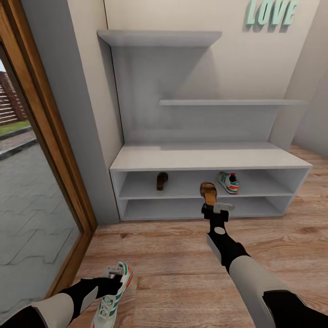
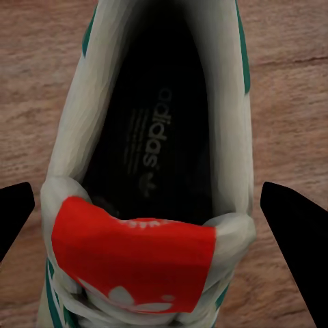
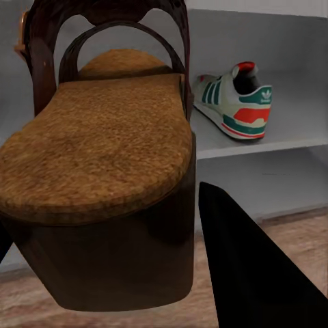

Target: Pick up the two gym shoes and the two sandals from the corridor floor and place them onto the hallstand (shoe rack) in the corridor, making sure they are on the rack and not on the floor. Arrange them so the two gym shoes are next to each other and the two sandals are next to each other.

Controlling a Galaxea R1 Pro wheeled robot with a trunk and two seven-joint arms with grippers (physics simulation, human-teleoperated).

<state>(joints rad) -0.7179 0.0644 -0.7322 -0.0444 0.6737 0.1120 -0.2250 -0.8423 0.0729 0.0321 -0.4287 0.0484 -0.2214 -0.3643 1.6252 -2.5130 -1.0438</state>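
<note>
One gym shoe [image 1: 110, 298] is held above the corridor floor [image 1: 173, 269] at the lower left, white with teal stripes and a red tongue. My left gripper [image 1: 114, 273] holds it, and its fingers [image 2: 297, 239] stand on either side of the shoe's opening [image 2: 154, 143]. The other gym shoe [image 1: 228, 182] sits on the upper low shelf of the hallstand [image 1: 205, 160], also seen as [image 3: 232, 102]. A brown sandal [image 1: 162, 181] rests on the same shelf further left. My right gripper [image 1: 212, 204] is shut on the second sandal [image 1: 209, 192], held in front of that shelf [image 3: 102, 157].
A wood-framed glass door [image 1: 50, 136] with paving outside fills the left side. The wall behind carries stepped grey shelves [image 1: 218, 102] and a teal LOVE sign [image 1: 271, 12]. The lower shelf [image 1: 196, 208] is open. Plank floor stretches between me and the rack.
</note>
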